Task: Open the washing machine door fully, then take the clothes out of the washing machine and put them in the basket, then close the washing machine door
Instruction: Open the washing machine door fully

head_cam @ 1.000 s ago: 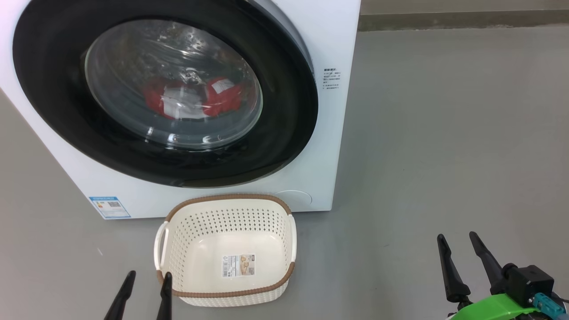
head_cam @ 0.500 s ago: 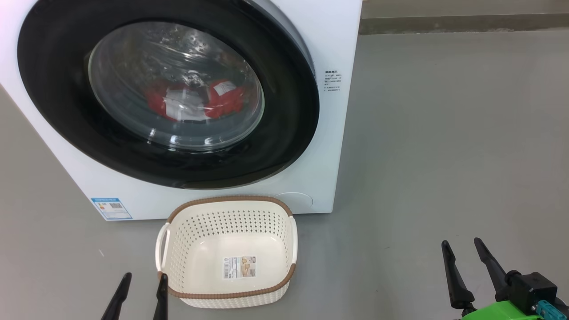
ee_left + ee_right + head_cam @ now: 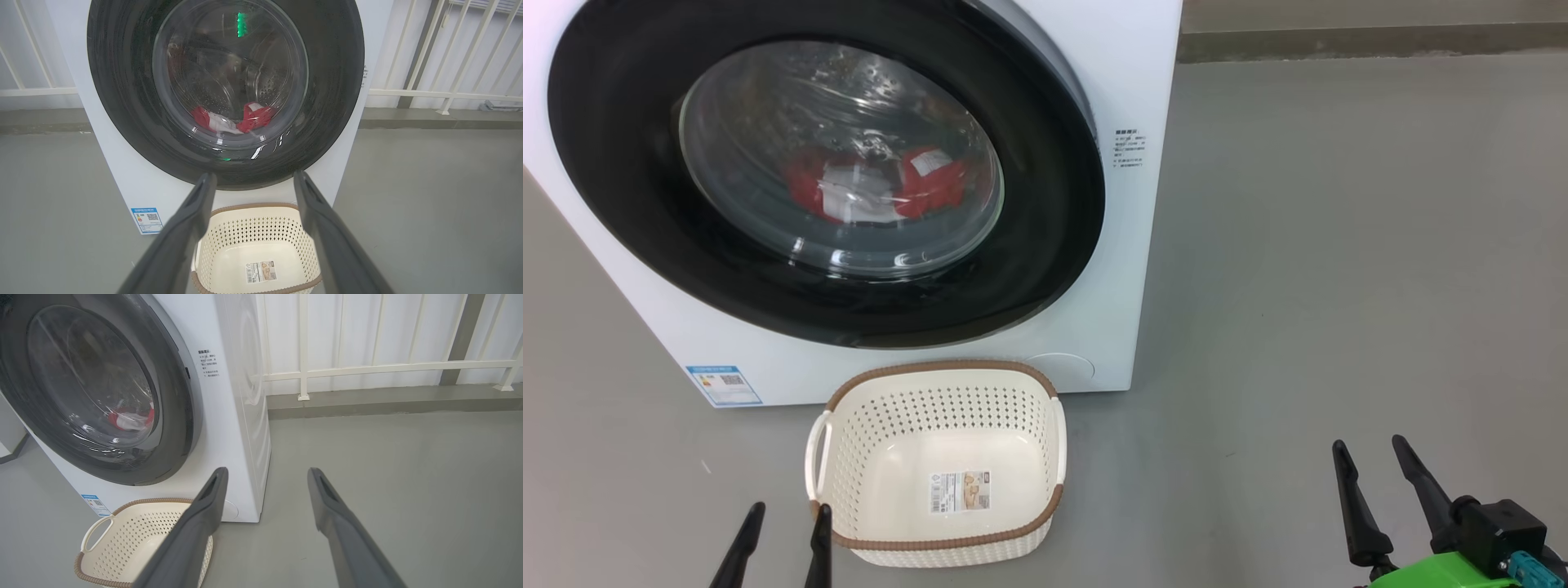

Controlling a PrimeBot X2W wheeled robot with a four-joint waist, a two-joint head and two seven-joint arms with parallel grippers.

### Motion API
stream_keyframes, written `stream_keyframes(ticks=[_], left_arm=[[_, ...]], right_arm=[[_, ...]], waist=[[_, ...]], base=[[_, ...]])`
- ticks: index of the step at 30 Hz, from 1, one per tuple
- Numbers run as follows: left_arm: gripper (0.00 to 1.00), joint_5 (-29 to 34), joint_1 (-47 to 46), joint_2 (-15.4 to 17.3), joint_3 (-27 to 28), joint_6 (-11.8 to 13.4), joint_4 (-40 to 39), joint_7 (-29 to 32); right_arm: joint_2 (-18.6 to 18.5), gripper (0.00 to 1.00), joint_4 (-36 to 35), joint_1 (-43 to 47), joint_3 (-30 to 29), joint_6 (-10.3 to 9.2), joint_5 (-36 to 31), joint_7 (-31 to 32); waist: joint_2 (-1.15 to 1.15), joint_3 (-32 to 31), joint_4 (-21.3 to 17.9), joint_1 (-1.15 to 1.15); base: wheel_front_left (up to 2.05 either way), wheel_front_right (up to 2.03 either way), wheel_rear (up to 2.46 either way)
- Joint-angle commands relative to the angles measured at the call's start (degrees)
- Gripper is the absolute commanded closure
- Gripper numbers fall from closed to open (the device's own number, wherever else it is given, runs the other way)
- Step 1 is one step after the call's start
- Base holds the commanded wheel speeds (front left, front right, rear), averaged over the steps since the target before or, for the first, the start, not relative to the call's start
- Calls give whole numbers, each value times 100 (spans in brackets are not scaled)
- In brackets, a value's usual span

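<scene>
The white washing machine (image 3: 1131,261) (image 3: 122,171) (image 3: 229,428) stands on the floor with its round black-rimmed door (image 3: 1045,245) (image 3: 335,94) (image 3: 179,400) shut. Red and white clothes (image 3: 874,184) (image 3: 233,120) (image 3: 130,418) lie in the drum behind the glass. The cream basket (image 3: 939,461) (image 3: 253,241) (image 3: 135,539) sits empty on the floor just in front of the machine. My left gripper (image 3: 788,514) (image 3: 253,179) is open at the basket's near left corner, holding nothing. My right gripper (image 3: 1368,449) (image 3: 265,473) is open over bare floor, well right of the basket.
Grey floor (image 3: 1339,245) stretches to the right of the machine. A low kerb (image 3: 1372,41) and a white railing (image 3: 367,367) run along the back. A blue sticker (image 3: 723,384) marks the machine's lower left corner.
The camera has shifted slightly, so the picture sits a little lower. Both grippers appear a touch lower in the head view and stay open.
</scene>
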Motion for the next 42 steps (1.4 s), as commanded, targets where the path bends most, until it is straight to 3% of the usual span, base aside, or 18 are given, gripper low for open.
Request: stream_keyframes(ticks=[1,2,3,4,15,20,31,37,42], left_arm=[[0,-25,-72,45,164,-33,-126,-70],[0,-25,-76,45,162,-33,-133,-70],[0,-26,-80,44,160,-33,-140,-70],[0,-26,-84,44,155,-33,-148,-70],[0,-67,-122,34,94,-33,-226,-70],[0,-98,-261,32,27,-33,-261,-70],[0,-288,-736,139,-250,-33,-280,-70],[0,-414,-987,186,-367,-33,-255,-70],[0,-497,-1143,211,-448,-33,-207,-70]], right_arm=[[-95,0,-168,-119,193,-5,99,-60],[-95,54,-172,-136,214,-5,162,-60],[-95,81,-179,-161,242,-5,212,-60],[-95,100,-180,-191,299,-5,222,-60],[-95,100,-324,-952,694,-5,874,-60],[-95,100,-343,-1696,804,-5,1424,-60],[-95,100,-65,-3430,991,-5,1842,-60],[-255,100,547,-4264,1410,-5,3025,-10],[-512,100,862,-4905,1735,-5,4475,586]], waist=[[0,7,5,0],[0,10,8,0],[0,14,12,0],[0,18,17,0],[0,106,118,0],[0,289,233,0],[0,889,635,0],[0,1211,859,0],[0,1418,1011,0]], base=[[0,0,0],[0,0,0],[0,0,0],[0,0,0],[0,0,0],[0,0,0],[0,0,0],[0,0,0],[0,0,0]])
